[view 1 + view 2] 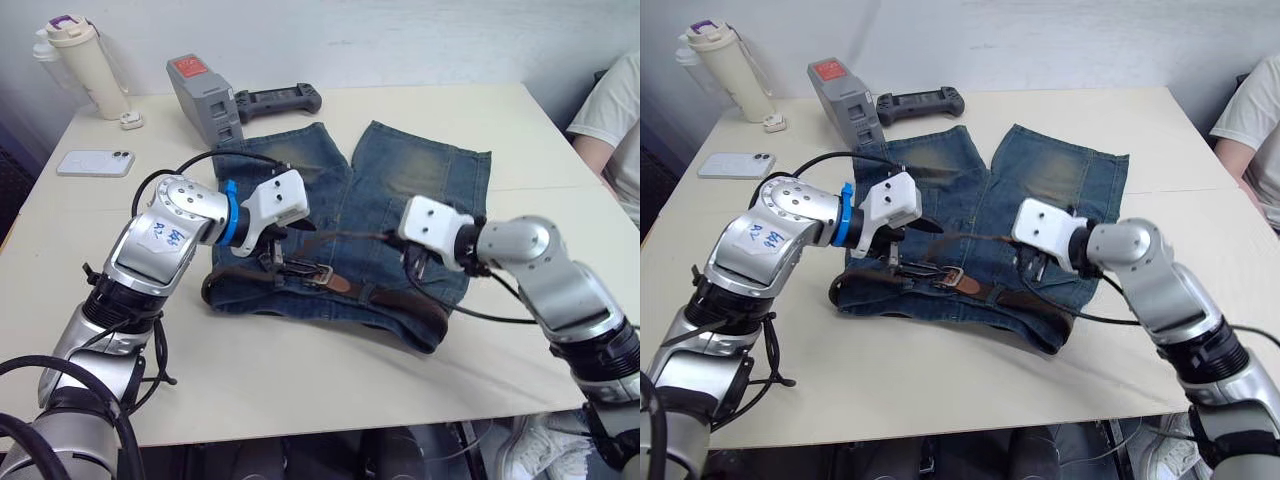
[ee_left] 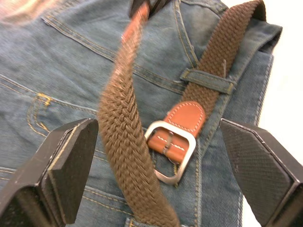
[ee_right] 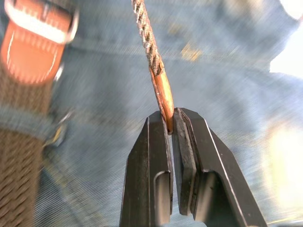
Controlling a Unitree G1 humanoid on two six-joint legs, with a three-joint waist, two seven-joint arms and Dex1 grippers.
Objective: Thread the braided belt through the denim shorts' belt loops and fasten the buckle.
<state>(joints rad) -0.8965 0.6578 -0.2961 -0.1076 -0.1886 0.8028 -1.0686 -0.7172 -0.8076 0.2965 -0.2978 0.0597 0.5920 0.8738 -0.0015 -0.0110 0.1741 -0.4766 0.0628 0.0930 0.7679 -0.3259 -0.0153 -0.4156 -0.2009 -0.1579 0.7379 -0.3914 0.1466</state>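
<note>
Shorts of faded blue denim [image 1: 400,190] lie flat on the beige worktop [image 1: 300,380], a brown braided belt [image 2: 124,142] running along their waistband under a denim belt loop [image 2: 207,79]. Its silvery metal buckle [image 2: 171,150] rests on the denim beside that loop. The left tool [image 2: 161,177] hangs spread wide over the buckle. The right tool [image 3: 171,125] pinches the belt's tan leather tip, the strap raised taut above the shorts.

Head cameras look down over the denim shorts [image 1: 400,200]; wrist cameras sit close above them, both sharing the buckle [image 2: 171,150].
</note>
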